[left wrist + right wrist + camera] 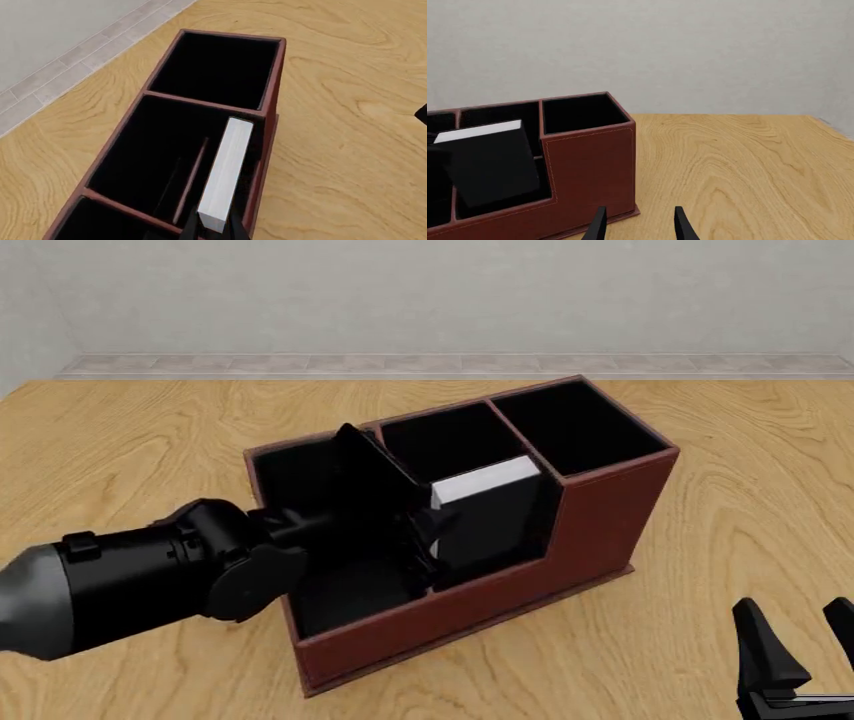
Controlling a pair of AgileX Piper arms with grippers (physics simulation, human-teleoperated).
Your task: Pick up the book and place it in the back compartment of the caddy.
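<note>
Pale wood-grain table lay bare around the reddish-brown wooden caddy. Reaching level over its near wall, the left end effector clamped the small black book upright inside the low-walled compartment. Apart, the right end effector stood with fingers spread, holding nothing.

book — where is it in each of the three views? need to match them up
Left wrist: book, white page edge up, inside the caddy along its side wall, held in the left gripper.
Front: book mid-frame, in the low-walled pocket, left gripper on it.
Right wrist: book, tilted, behind the low wall.
Shared landmark: the caddy's tall end compartment.
</note>
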